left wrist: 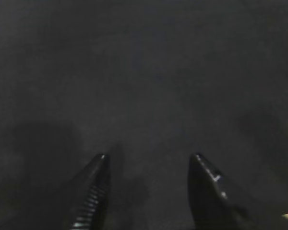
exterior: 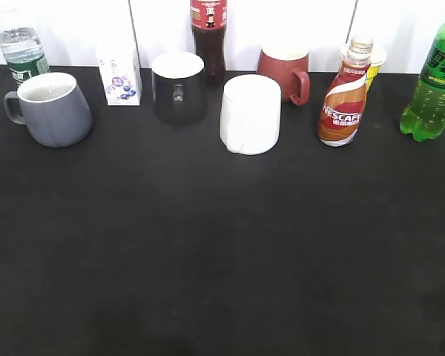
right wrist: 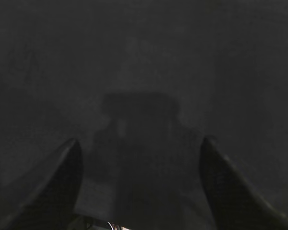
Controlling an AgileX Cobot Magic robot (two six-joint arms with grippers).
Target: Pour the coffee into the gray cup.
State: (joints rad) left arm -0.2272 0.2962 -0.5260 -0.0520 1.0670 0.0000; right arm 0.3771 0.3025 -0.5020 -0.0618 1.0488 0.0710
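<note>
Coffee (exterior: 343, 100), in its curvy swirl-labelled bottle, stands upright toward the right of the back row on the black counter (exterior: 222, 259), between the white mug (exterior: 250, 113) and the green soda bottle (exterior: 432, 85). The gray cup (exterior: 52, 108) sits far to the left, well apart from it. Neither arm shows in the exterior view. The left tool (left wrist: 149, 191) is partly open and closing and the right tool (right wrist: 141, 187) is spread wide, both holding nothing, over bare counter. By its side, the right arm is probably nearer the bottle, whose long axis is vertical.
</note>
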